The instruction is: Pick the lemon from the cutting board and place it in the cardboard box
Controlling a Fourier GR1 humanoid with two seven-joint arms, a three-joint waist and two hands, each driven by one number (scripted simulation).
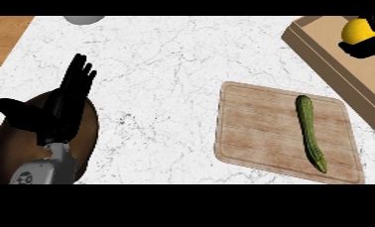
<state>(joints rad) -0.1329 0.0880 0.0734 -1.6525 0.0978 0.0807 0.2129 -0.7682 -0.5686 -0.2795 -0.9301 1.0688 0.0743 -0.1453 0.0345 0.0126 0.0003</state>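
The yellow lemon (357,29) is at the top right edge of the view, over the inside of the cardboard box (316,48). Black fingers of my right hand (358,48) curl round the lemon's lower side; the rest of that hand is cut off by the view's edge. The wooden cutting board (256,132) lies at the lower right of the marble counter and carries only a long green cucumber (310,133). My left hand (67,103) rests open at the left, fingers up, far from the board.
Under my left forearm lies a dark brown round object (89,139). A grey rounded object (84,19) peeks in at the top left edge. A wooden surface (13,33) borders the counter's upper left corner.
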